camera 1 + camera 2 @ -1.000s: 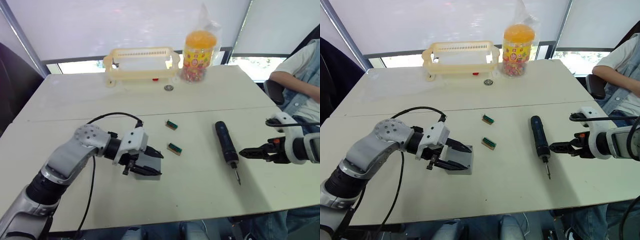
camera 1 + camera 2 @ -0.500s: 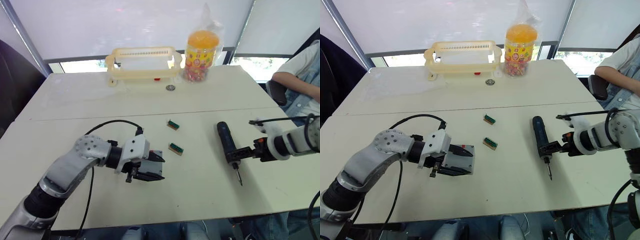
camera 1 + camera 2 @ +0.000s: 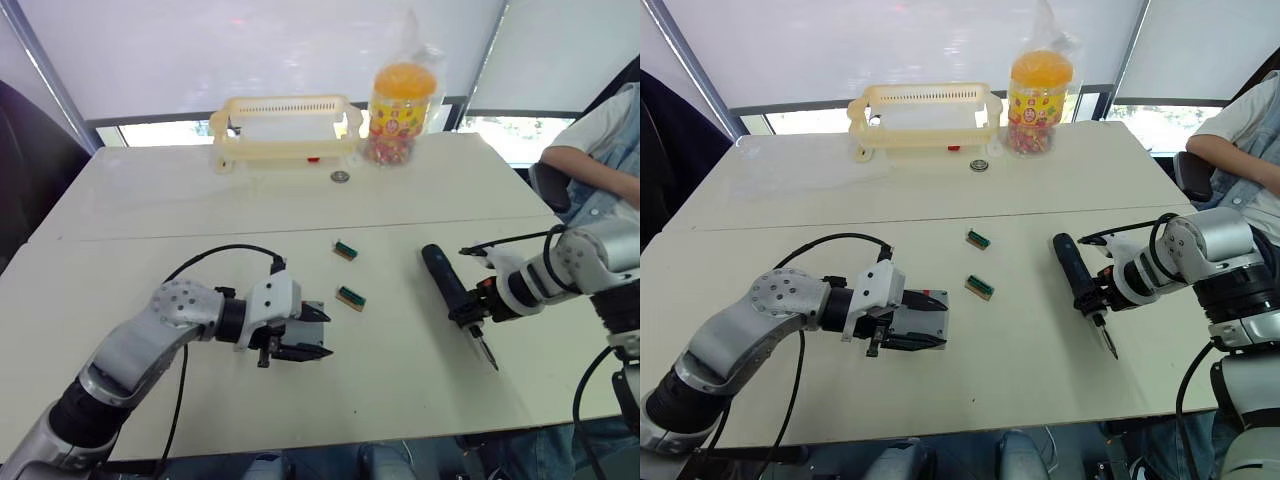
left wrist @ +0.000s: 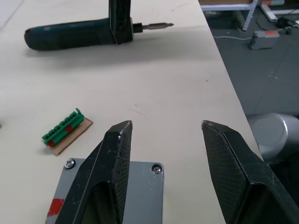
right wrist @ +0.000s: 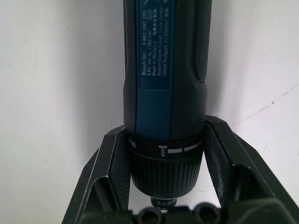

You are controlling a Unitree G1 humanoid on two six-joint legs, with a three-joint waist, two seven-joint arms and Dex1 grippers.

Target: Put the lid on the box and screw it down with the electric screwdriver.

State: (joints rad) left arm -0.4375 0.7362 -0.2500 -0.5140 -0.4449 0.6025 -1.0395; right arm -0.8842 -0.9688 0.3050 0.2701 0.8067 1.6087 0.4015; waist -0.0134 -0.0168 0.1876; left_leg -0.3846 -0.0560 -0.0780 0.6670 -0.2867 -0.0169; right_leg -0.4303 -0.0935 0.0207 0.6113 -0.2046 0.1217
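Lid (image 4: 112, 189) looks seated on the box under the open left gripper (image 3: 300, 335), right gripper (image 5: 163, 158) clamps the screwdriver (image 3: 452, 295), screws left.

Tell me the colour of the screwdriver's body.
The electric screwdriver is dark blue and black, clearest in the right wrist view.

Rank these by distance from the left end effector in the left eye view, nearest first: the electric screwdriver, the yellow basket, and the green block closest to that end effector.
1. The green block, just past the left end effector, toward the robot's right.
2. The electric screwdriver, farther right, within the right end effector.
3. The yellow basket, at the table's far edge.
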